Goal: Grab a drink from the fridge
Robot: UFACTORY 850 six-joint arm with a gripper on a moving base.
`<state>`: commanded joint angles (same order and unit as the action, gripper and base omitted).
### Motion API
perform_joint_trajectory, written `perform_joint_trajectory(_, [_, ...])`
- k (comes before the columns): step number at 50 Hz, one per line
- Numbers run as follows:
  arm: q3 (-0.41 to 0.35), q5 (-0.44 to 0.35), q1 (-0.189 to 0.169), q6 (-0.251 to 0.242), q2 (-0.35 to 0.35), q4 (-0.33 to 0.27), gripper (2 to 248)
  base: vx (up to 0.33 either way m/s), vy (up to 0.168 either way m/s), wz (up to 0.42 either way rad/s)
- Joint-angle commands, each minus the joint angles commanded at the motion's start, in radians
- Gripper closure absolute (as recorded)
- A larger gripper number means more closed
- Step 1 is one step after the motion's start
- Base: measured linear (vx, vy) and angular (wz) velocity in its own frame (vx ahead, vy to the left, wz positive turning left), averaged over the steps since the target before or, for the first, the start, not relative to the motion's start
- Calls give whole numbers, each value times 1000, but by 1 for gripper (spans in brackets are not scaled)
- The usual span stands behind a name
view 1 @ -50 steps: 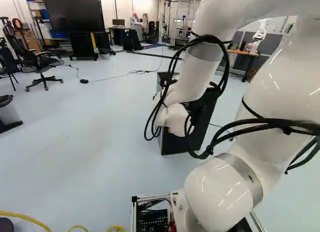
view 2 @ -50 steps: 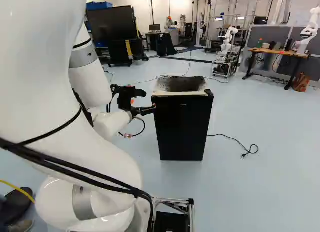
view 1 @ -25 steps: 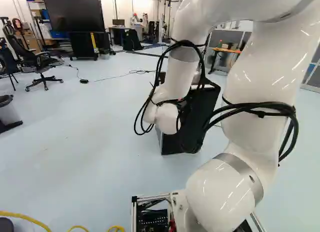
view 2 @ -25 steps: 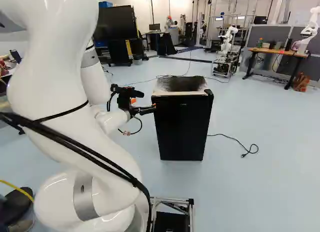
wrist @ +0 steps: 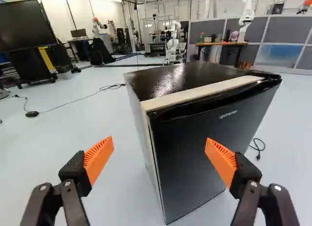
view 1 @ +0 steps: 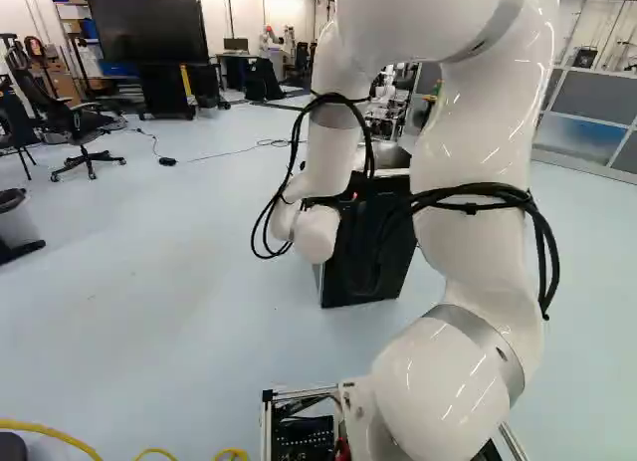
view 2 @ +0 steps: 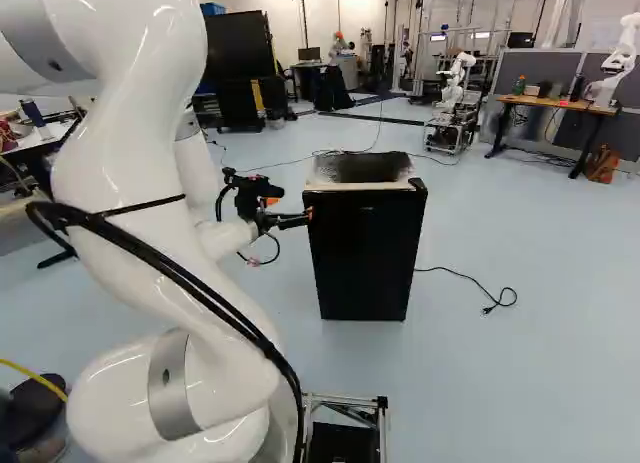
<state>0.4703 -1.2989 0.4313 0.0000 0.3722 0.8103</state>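
Wrist view: fridge (wrist: pixel 187 160) ahead of the claw (view 2: pixel 291 208), which is spread wide, gripping nothing

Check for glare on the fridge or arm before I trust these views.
Wrist view: a speckled bright patch on the fridge top, the door darker. Left base view: small white highlights on the arm; right base view: similar highlights on it.

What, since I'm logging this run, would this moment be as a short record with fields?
Fridge: black-fronted, upright on the floor
Door: shut
Gripper: open, nothing between its fingers, fridge ahead
Cord: on the floor beside the fridge, plug loose
Task status: drink not yet grabbed
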Motion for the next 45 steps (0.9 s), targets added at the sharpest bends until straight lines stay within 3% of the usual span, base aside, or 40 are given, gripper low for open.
perform_joint_trajectory(31, [139,-69,58,0,99,194,3,0,0,0])
perform_joint_trajectory(45, [229,-70,65,0,187,262,3,0,0,0])
